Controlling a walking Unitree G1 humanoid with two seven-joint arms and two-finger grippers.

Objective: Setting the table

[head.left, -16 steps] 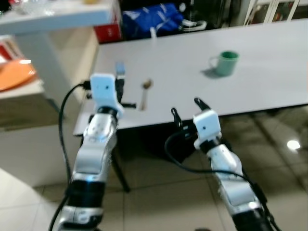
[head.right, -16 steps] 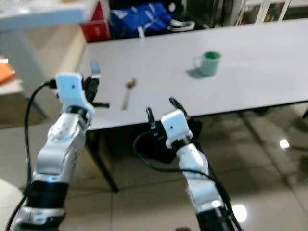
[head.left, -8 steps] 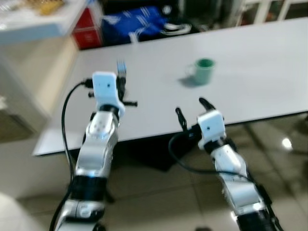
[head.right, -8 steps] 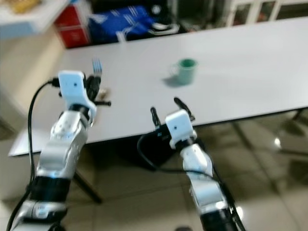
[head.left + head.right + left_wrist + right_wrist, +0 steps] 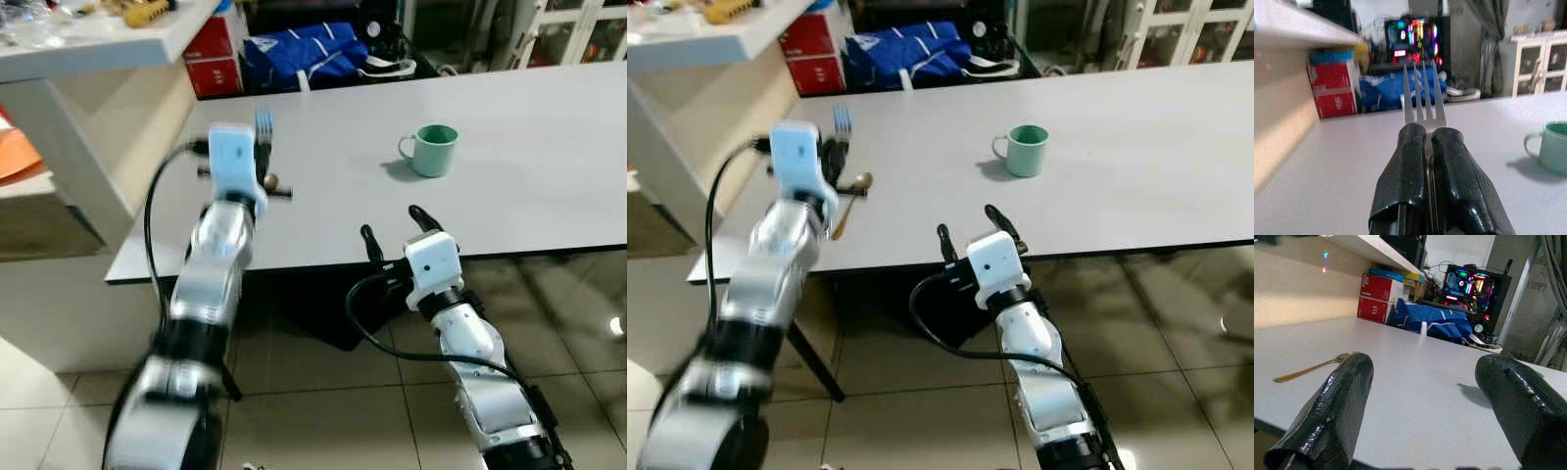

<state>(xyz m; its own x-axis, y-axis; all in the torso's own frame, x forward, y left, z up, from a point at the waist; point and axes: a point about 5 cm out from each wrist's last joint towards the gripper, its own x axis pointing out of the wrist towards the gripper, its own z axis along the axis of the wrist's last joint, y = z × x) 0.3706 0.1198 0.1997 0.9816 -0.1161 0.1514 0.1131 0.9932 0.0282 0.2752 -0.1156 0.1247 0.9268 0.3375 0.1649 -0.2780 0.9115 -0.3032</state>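
My left gripper (image 5: 257, 157) is shut on a silver fork (image 5: 1422, 90), tines pointing up (image 5: 263, 121), held above the near left part of the grey table (image 5: 509, 186). A gold spoon (image 5: 850, 201) lies on the table just beside that gripper. A green mug (image 5: 432, 150) stands upright in the middle of the table. My right gripper (image 5: 395, 230) hangs open at the table's front edge, below the mug, with nothing between its fingers (image 5: 1342, 406).
A white counter (image 5: 88, 39) with clutter stands at the left, with an orange thing (image 5: 15, 157) under it. A blue bag (image 5: 304, 54) and red boxes (image 5: 216, 59) lie behind the table. Tiled floor (image 5: 323, 431) lies below.
The camera has shifted, and the spoon shows again beside the left gripper. My left arm has reached further over the table with the fork. The right gripper stays open.
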